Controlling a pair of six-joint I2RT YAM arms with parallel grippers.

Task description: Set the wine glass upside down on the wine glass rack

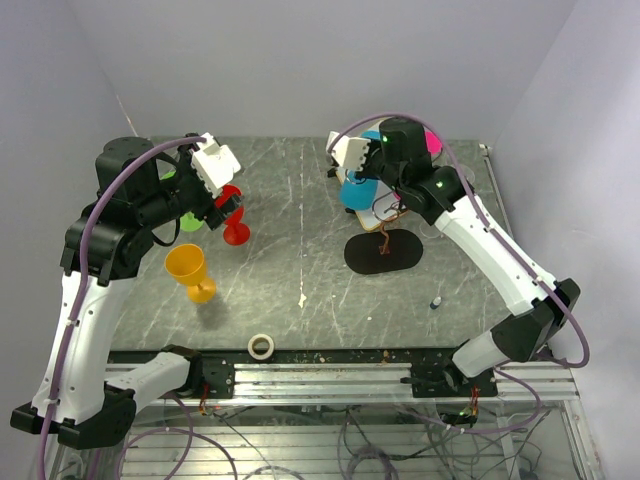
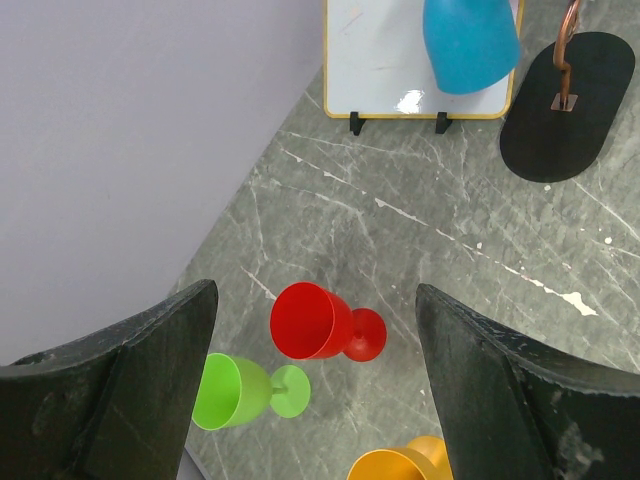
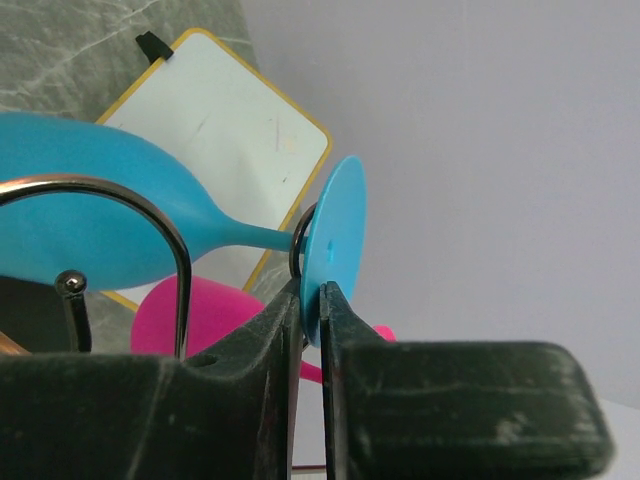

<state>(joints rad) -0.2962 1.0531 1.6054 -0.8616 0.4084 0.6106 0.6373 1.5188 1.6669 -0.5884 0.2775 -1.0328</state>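
The blue wine glass (image 3: 90, 200) hangs bowl-down with its stem in a wire ring of the wine glass rack (image 3: 183, 262). My right gripper (image 3: 322, 300) is shut on the rim of the glass's round foot (image 3: 338, 235). From above, the blue wine glass (image 1: 358, 190) hangs beside the rack's black oval base (image 1: 384, 252), with the right gripper (image 1: 372, 170) just above it. In the left wrist view, the blue wine glass (image 2: 470, 40) and the rack (image 2: 565, 110) lie far off. My left gripper (image 2: 315, 295) is open and holds nothing.
A red glass (image 2: 310, 320), a green glass (image 2: 235, 390) and an orange glass (image 2: 400, 465) stand below the left gripper. A white board with a wooden rim (image 2: 390, 70) stands behind the rack, beside a pink glass (image 1: 433, 142). A tape roll (image 1: 262, 346) lies near the front edge.
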